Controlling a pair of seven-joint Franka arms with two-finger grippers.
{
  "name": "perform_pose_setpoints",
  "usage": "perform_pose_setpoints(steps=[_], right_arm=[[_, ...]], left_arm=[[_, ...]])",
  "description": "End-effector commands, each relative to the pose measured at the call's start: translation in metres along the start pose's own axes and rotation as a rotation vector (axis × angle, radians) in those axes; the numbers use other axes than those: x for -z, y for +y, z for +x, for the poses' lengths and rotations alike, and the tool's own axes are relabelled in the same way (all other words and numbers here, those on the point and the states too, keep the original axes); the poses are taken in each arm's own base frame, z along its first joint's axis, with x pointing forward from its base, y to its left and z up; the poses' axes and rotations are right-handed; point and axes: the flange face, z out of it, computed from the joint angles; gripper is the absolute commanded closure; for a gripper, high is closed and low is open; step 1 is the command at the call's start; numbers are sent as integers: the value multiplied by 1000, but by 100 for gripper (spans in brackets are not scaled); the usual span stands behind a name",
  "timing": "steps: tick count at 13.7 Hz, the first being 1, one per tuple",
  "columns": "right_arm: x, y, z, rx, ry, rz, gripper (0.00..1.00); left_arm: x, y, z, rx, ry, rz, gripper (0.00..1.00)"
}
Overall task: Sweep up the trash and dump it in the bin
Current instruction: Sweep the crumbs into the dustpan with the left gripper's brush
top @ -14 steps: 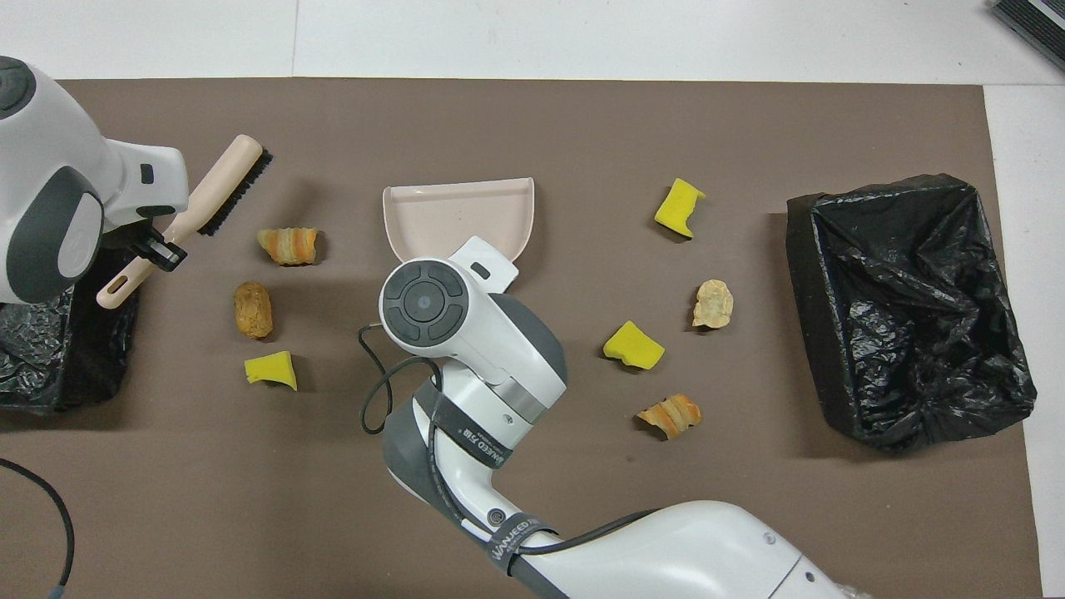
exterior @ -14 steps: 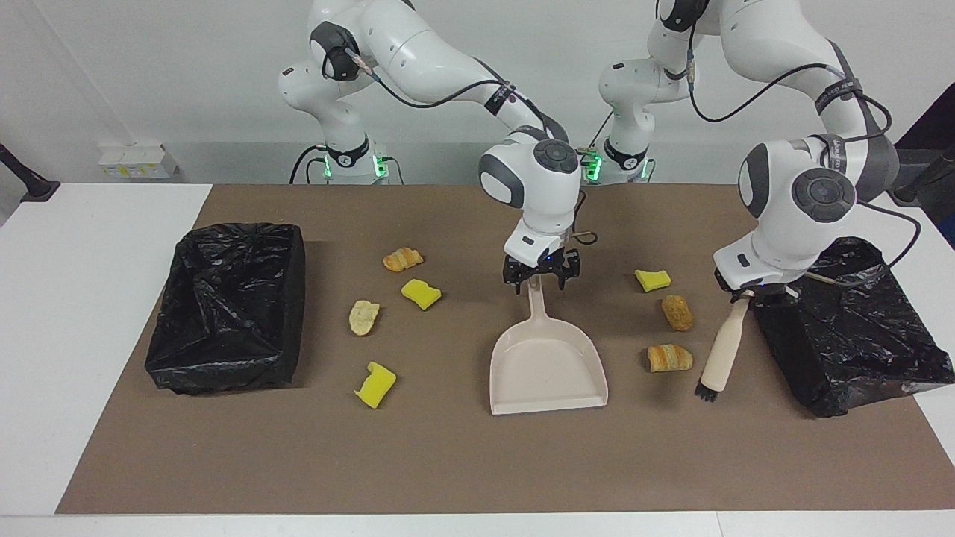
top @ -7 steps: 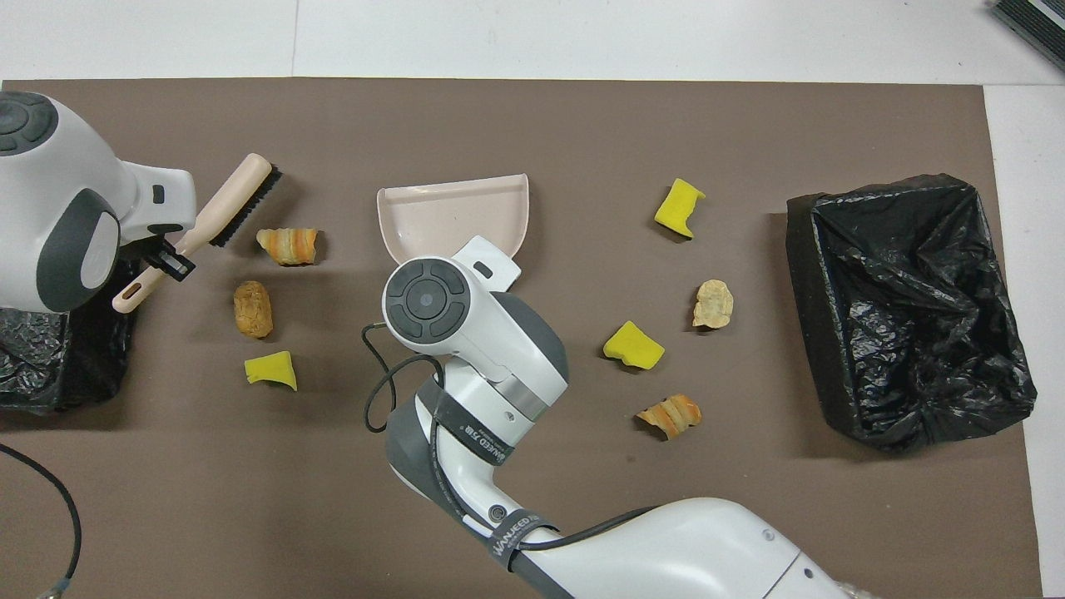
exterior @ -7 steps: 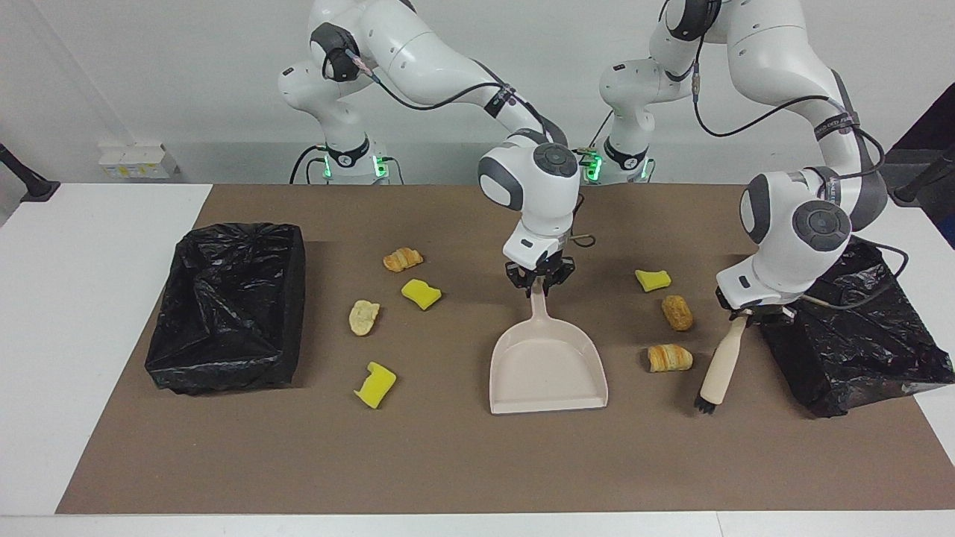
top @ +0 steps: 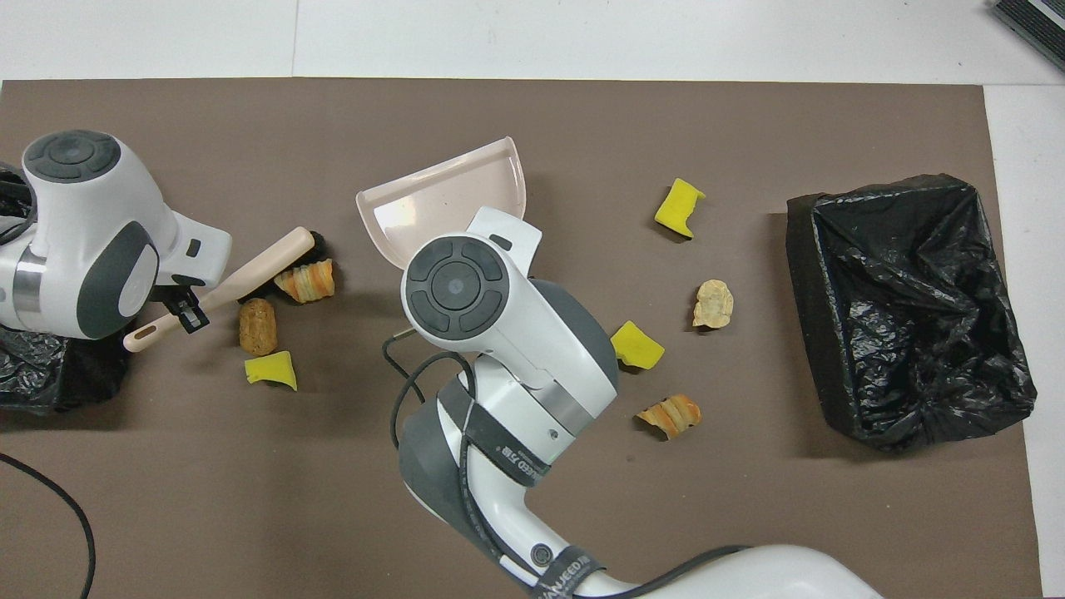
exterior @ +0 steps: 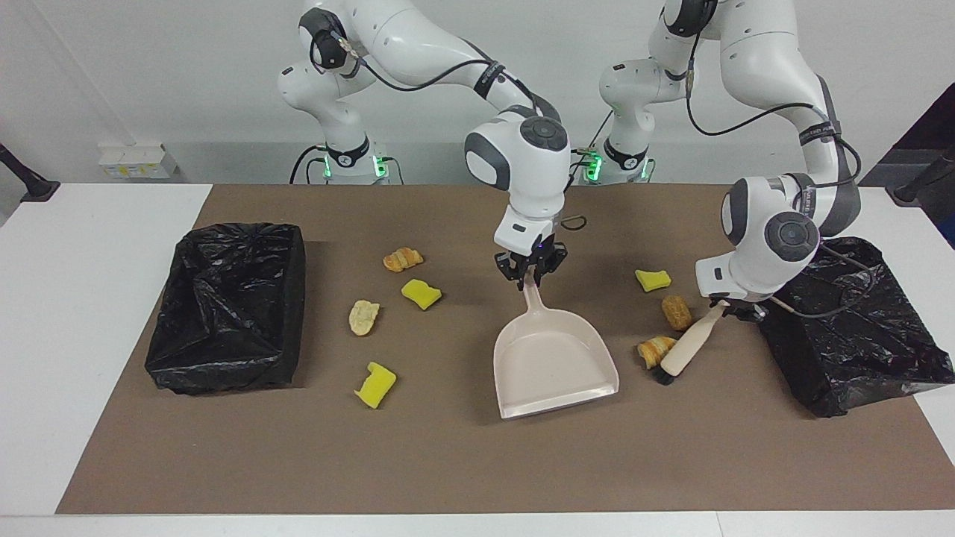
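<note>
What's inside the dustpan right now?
The dustpan looks empty, none of the trash in it yet. In the overhead view the right end effector's arm covers its handle end.

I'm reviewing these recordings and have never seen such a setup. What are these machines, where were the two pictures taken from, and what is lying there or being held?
Two white robot arms work at a table covered by a brown mat. One picture faces them from across the table; the other looks down from above their end.

The right gripper is shut on the dustpan handle. The left gripper is shut on the brush, whose bristles are at a croissant.

Seven scraps lie scattered: yellow sponge chunks and pastries. A black-lined bin stands at each end.
</note>
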Motion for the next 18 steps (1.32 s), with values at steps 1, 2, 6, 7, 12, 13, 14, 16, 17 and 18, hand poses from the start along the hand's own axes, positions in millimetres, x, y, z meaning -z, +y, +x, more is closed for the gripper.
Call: perform_pose_setpoints(steps=[1,2,6,7,12,13,14,16,17,18], right_arm=[[10,12,-22,259,-71,29,100],[9,16,-25,330,-87,29,100],[2,35,-32,511,-162,24,100],[-2,48,-36,523,-195,22,100],[-16,72,-33,780,-157,47,100],[-20,71,-31,833,-148,51,100],[-25,70,-31,858,-149,53,100],[-36,66,-28,913,-139,53,100],[-40,68,-27,981,-138,56,100],[-40,72,-26,1044,-133,60,100]], left_arm=[[-2,47,1,-90,-75,-23,100],[-3,54,2,-103,-82,-23,100],[34,39,-25,1,-33,14,100],[39,34,-38,77,-26,16,100],[39,37,-74,550,-79,-22,100],[37,42,-79,660,-111,-38,100],[32,52,-80,711,-134,-44,100],[14,80,-81,821,-124,-100,100],[1,97,-86,843,-121,-109,100],[-14,114,-91,858,-112,-102,100]])
